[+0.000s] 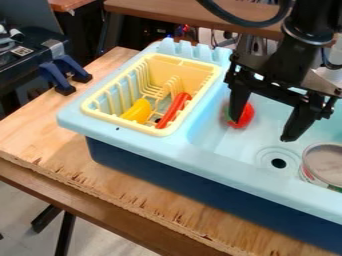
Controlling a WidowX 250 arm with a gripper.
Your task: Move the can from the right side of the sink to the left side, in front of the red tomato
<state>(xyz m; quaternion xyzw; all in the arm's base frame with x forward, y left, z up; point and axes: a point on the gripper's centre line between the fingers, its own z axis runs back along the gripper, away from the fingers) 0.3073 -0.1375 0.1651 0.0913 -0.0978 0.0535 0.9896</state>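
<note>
The gripper (262, 127) was positioned over the basin of the toy sink (207, 131), pointing downward from the upper right of the camera view. Its two fingers stood wide apart, with nothing clamped between them. The round red object (244, 118), marked with green on one side, was located inside the basin next to the finger nearer the drying rack (127, 123). That finger partly overlapped the object in the view; contact between the two could not be determined.

The drain (278, 163) was set in the basin floor, nearer the front wall than the red object. An open-looking can (326, 162) occupied the basin beside the drain, at the right edge of the view.

The pale yellow drying rack was seated at the opposite end of the sink unit. It contained two items — a yellow piece (138, 111) and an elongated red piece (175, 107) — placed side by side at a slant. The sink unit, light blue above and dark blue below, rested on a wooden table (133, 192). Blue clamps (67, 67) were located beyond the table's left edge.
</note>
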